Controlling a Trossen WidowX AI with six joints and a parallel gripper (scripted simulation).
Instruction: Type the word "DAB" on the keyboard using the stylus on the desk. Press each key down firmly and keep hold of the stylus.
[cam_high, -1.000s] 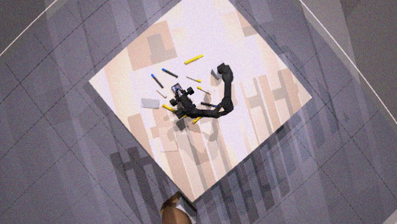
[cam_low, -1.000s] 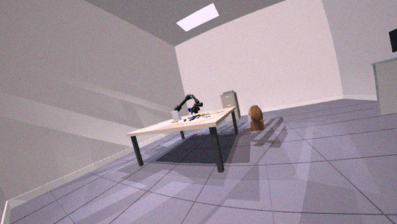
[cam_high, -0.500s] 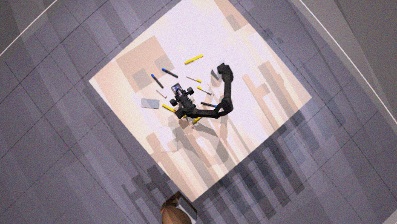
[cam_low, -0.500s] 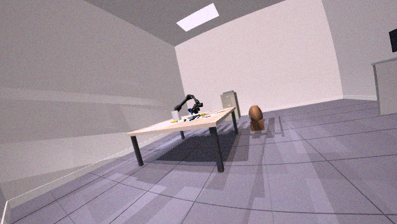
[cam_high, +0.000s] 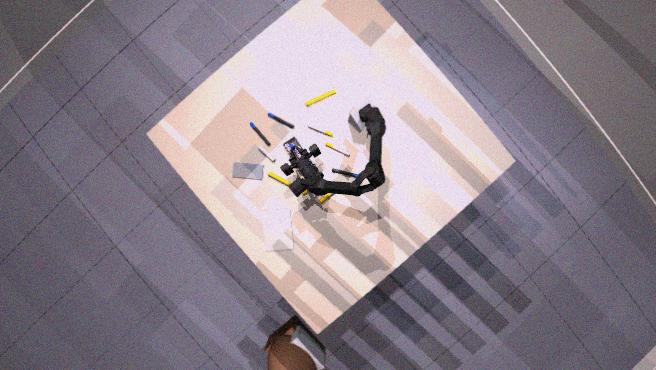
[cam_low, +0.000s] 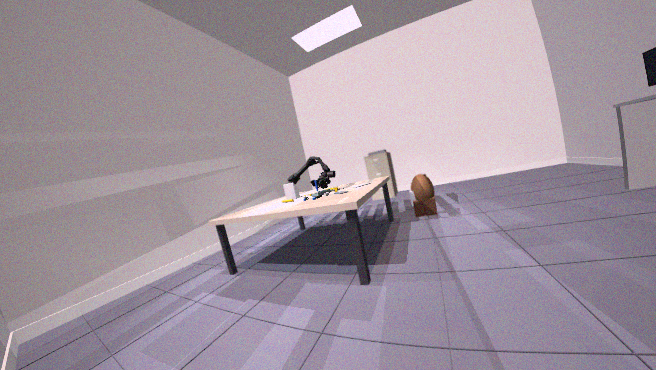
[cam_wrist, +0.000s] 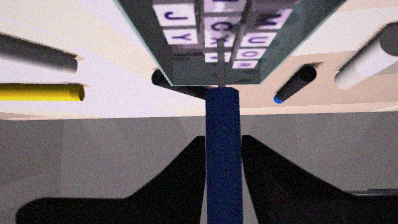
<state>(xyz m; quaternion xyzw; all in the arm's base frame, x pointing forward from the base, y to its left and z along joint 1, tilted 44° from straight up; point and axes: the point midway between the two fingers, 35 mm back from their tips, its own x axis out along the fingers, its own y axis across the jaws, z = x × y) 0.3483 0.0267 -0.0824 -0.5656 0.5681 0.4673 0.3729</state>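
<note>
Seen from above and taken left to right, a grey rectangle (cam_high: 247, 171) lies flat on the table (cam_high: 435, 165) (cam_low: 280, 210) (cam_wrist: 125, 105), near a black pen with a blue end (cam_high: 260, 135). Next come a thin pale rod (cam_high: 267, 154), a yellow stick (cam_high: 279, 178) partly hidden under the arm (cam_high: 345, 188) (cam_low: 303, 168), and a white sheet (cam_high: 279, 232). A second blue-ended pen (cam_high: 281, 121) lies above the keyboard (cam_high: 288, 143) (cam_wrist: 185, 77), which the arm largely covers. Over the keyboard, the hand (cam_high: 296, 155) (cam_low: 320, 185) (cam_wrist: 223, 143) is clenched on the blue stylus (cam_high: 291, 146) (cam_low: 316, 185) (cam_wrist: 223, 165); its thin grey tip reaches over the lettered keys, but I cannot tell whether it touches one. Farther right lie a longer yellow stick (cam_high: 320, 98), two thin rods with yellow ends, and another black pen with a blue end (cam_high: 344, 173), beside the arm's elbow. The arm's base stands rightmost of these
</note>
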